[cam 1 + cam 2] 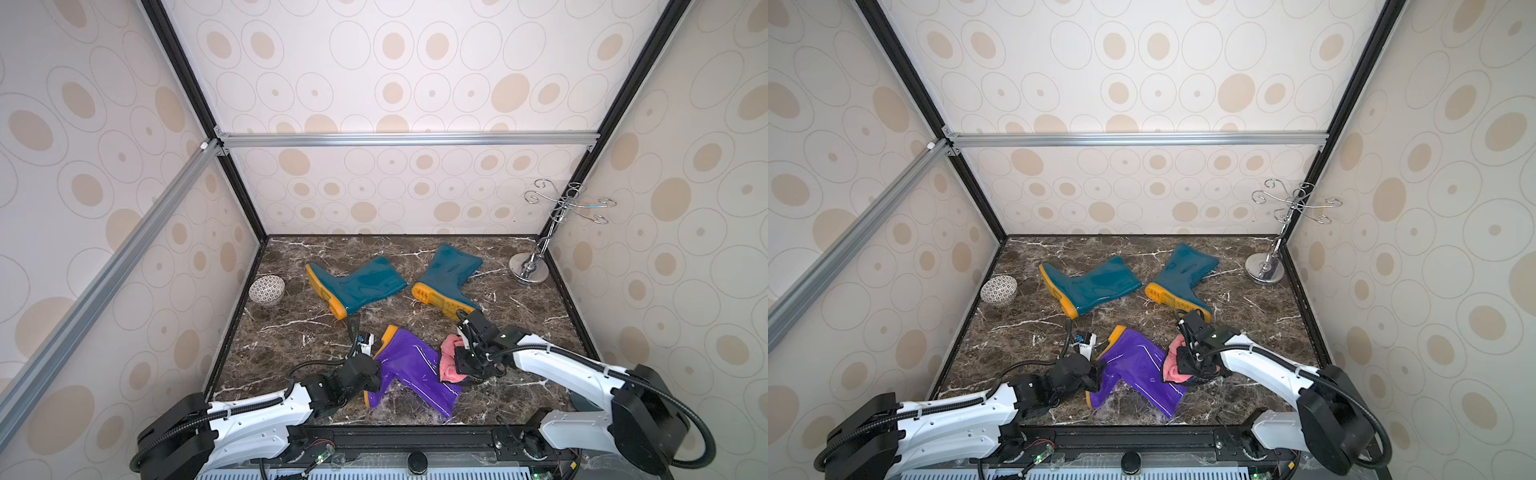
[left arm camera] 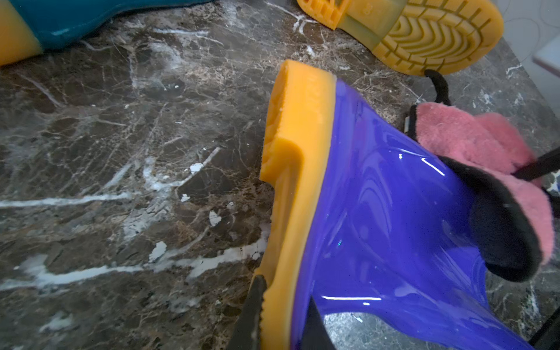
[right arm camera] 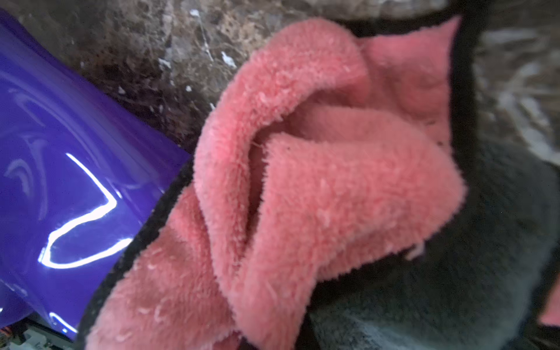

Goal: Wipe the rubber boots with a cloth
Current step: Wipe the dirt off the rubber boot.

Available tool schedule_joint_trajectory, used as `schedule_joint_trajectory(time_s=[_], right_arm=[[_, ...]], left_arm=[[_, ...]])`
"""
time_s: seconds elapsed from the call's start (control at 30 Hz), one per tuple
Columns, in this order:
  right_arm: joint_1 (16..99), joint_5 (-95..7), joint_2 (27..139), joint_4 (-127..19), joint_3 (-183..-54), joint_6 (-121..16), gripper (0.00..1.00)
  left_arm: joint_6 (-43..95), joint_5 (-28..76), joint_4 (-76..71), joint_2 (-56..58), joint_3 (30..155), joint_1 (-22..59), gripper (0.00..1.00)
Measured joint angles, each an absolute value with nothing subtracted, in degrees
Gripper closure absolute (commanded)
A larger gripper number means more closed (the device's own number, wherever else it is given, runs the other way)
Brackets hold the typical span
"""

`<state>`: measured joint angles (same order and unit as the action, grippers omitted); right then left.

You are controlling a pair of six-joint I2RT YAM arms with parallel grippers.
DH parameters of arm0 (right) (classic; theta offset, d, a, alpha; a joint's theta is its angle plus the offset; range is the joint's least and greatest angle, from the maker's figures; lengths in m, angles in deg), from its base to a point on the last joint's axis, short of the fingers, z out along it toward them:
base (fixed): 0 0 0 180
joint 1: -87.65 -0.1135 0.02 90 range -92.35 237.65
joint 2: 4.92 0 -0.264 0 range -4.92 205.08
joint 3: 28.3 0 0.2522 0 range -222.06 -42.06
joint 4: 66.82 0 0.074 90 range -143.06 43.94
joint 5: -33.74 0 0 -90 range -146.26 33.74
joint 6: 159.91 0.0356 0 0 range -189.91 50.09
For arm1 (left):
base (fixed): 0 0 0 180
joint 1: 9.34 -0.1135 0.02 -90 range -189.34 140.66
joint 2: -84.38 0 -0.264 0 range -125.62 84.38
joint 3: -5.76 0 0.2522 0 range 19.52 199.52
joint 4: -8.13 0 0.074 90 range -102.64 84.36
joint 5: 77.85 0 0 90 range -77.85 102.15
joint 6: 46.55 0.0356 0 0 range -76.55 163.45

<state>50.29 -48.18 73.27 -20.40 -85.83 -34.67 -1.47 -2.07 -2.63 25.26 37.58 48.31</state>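
A purple rubber boot (image 1: 411, 370) with an orange sole lies on its side near the front of the marble top. My left gripper (image 2: 283, 321) is shut on its sole edge near the toe; one finger (image 2: 254, 315) presses the sole and the other lies on the purple upper. The pink cloth (image 1: 450, 359), dark-edged and bunched, rests against the right side of the boot's shaft (image 2: 394, 212). My right gripper (image 1: 461, 365) is shut on the cloth (image 3: 303, 181), which hides its fingers. Two teal boots (image 1: 357, 286) (image 1: 449, 276) lie on their sides farther back in both top views.
A patterned bowl (image 1: 267, 289) sits by the left wall. A chrome hook stand (image 1: 530, 268) stands in the back right corner. Papered walls with a black frame close in the marble top (image 1: 291, 332) on three sides.
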Motion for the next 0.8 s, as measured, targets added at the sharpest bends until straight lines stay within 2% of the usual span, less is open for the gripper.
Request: schedule_joint_trajectory(time_s=[0.33, 0.43, 0.57, 0.8], right_arm=[[49.59, -42.28, 91.26, -31.96, -110.16, -37.84, 1.00], [49.22, -40.38, 95.50, -34.67, -112.91, -37.84, 1.00], [49.02, -41.60, 91.41, -35.26, -108.74, -38.32, 1.00], [49.04, -47.81, 74.08, -29.34, -103.14, -41.36, 1.00]], left_arm=[[-1.49, -1.50, -1.69, 23.41, 38.52, 48.29, 1.00], [-1.71, -1.72, -1.76, 23.23, 38.66, 48.24, 1.00], [-2.13, -1.91, -2.30, 22.86, 39.09, 48.24, 1.00], [-2.35, -3.62, -7.96, 20.39, 42.87, 48.26, 1.00]])
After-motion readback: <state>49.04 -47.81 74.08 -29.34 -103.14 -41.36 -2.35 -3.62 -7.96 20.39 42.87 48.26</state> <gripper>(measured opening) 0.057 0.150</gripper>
